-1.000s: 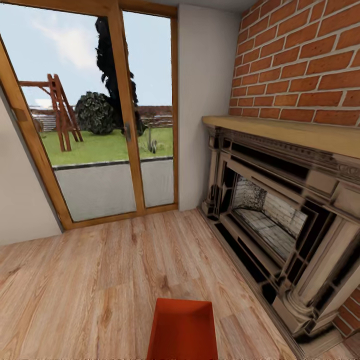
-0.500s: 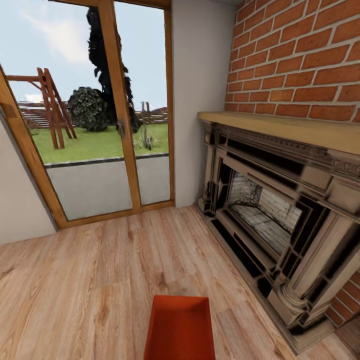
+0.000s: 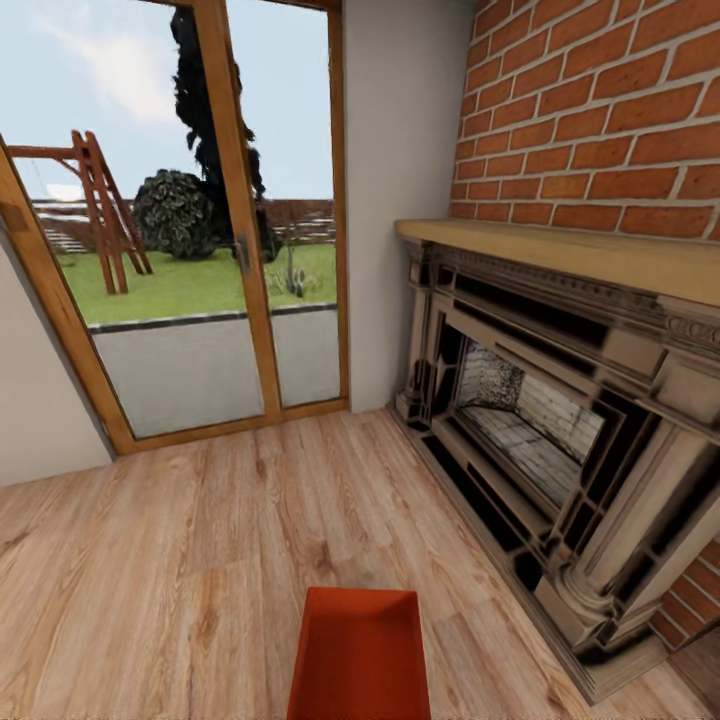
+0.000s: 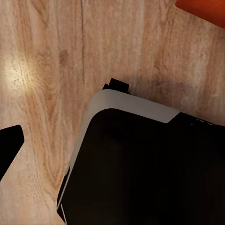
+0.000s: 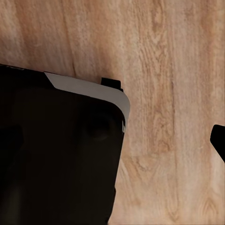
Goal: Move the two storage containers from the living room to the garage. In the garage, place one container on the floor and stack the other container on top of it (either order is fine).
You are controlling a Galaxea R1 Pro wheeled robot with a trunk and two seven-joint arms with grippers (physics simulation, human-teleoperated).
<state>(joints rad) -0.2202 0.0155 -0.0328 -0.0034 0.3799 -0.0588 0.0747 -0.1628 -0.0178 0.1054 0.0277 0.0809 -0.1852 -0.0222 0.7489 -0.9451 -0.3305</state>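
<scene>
Shifted slightly left since half a second back, a camera move only: door frame and fireplace both slid a touch, container unchanged at bottom centre. Ahead right, red brick wall [image 3: 600, 110] above a carved fireplace [image 3: 560, 420] with wooden mantel. Ahead left, wood-framed glass door [image 3: 200, 230] onto a lawn. Underfoot, light wood plank floor [image 3: 180, 560]. Low centre, one orange-red storage container [image 3: 360, 655], open top up. Black, white-edged robot base [image 4: 140, 164] over planks in both wrist views. Dark finger tips at picture edges; finger spread impossible to tell.
</scene>
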